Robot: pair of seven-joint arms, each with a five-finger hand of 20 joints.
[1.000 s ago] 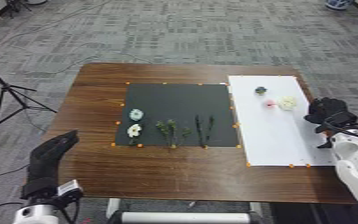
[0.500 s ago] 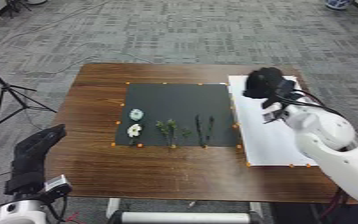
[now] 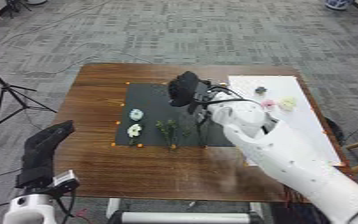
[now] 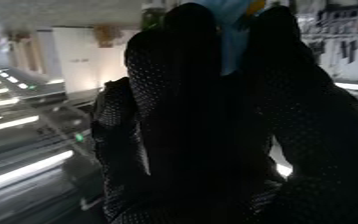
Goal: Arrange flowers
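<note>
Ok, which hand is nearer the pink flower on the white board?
Right hand, over the black mat, left of the flower; left hand is at the brown wooden table's left edge.

Worktop [image 3: 158, 172]: brown wood, visible grain, slight sheen. Mat [image 3: 144, 100], centre: dark, matt, smooth-looking. Sheet [image 3: 309, 115], right of frame: white, smooth. Left hand [image 3: 47, 142], right hand [image 3: 183, 90]: black cloth, mesh texture on the right. Right arm [image 3: 286, 157]: white, smooth, faint gloss. Floor [image 3: 202, 30]: grey carpet, rough.
</note>
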